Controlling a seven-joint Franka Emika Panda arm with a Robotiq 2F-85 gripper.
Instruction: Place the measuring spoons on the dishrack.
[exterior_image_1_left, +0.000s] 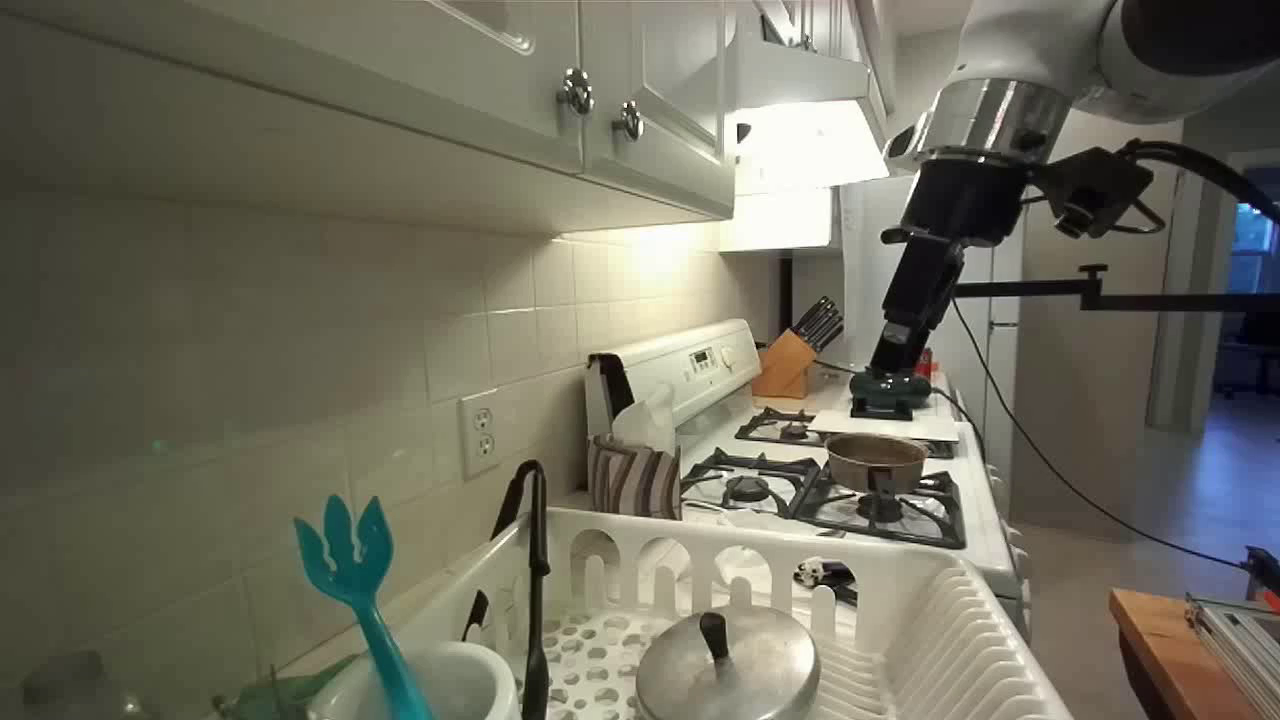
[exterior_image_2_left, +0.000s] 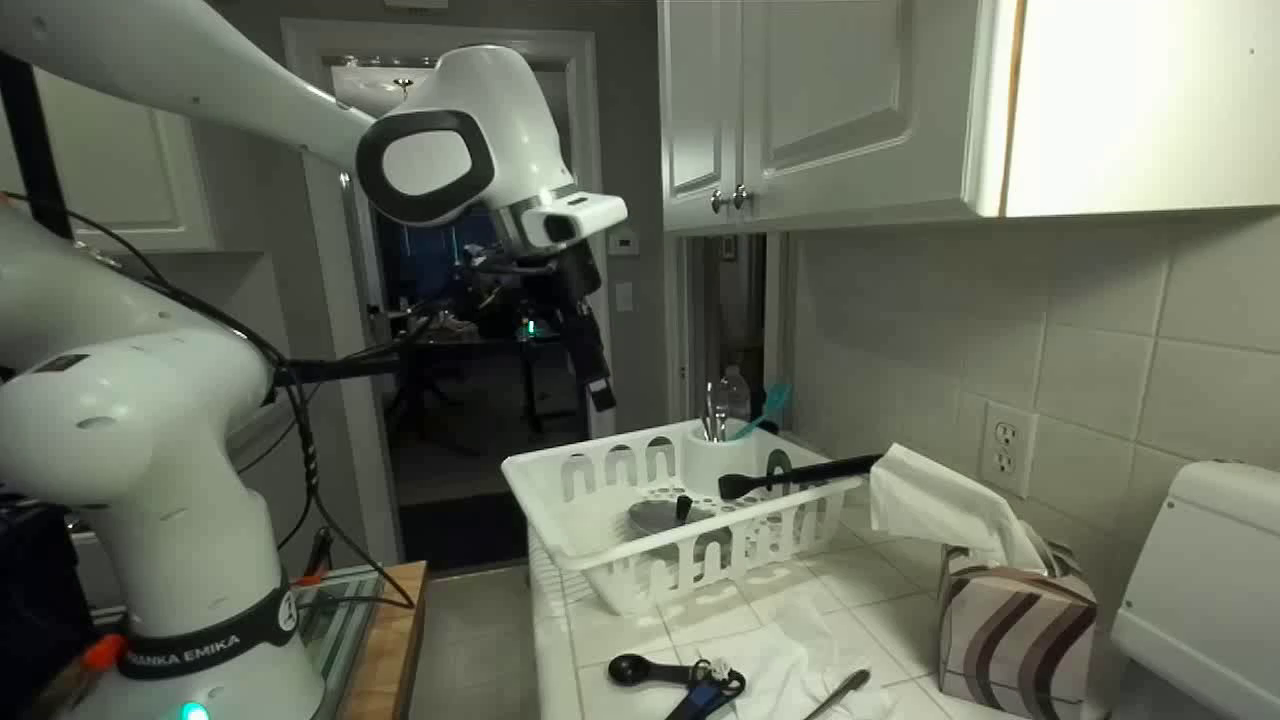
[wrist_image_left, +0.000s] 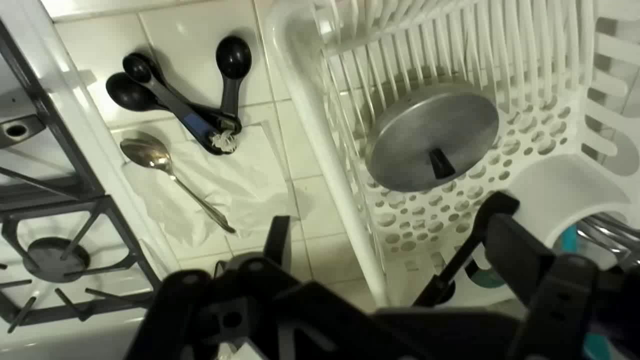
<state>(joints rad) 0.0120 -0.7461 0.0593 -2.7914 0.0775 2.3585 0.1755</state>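
The measuring spoons (wrist_image_left: 197, 125) are black, joined at one end and fanned out on the tiled counter in the wrist view. They also lie at the bottom of an exterior view (exterior_image_2_left: 700, 690) and show through the rack's slots in an exterior view (exterior_image_1_left: 835, 575). The white dishrack (wrist_image_left: 320, 145) stands beside them on the counter, and its rim shows in both exterior views (exterior_image_1_left: 760, 535) (exterior_image_2_left: 680, 545). My gripper (wrist_image_left: 397, 245) is open, its fingers wide apart with nothing between them. It hangs in the air, apart from the spoons and the rack, in both exterior views (exterior_image_1_left: 893, 360) (exterior_image_2_left: 600, 392).
A steel lid (wrist_image_left: 440, 135), a black utensil (wrist_image_left: 492, 215) and a white cup (exterior_image_2_left: 715, 465) with a teal fork are in the rack. A metal spoon (wrist_image_left: 195, 197) lies on a paper towel. A tissue box (exterior_image_2_left: 1010, 640), stove (exterior_image_1_left: 720, 350) and overhead cabinets (exterior_image_2_left: 830, 110) are near.
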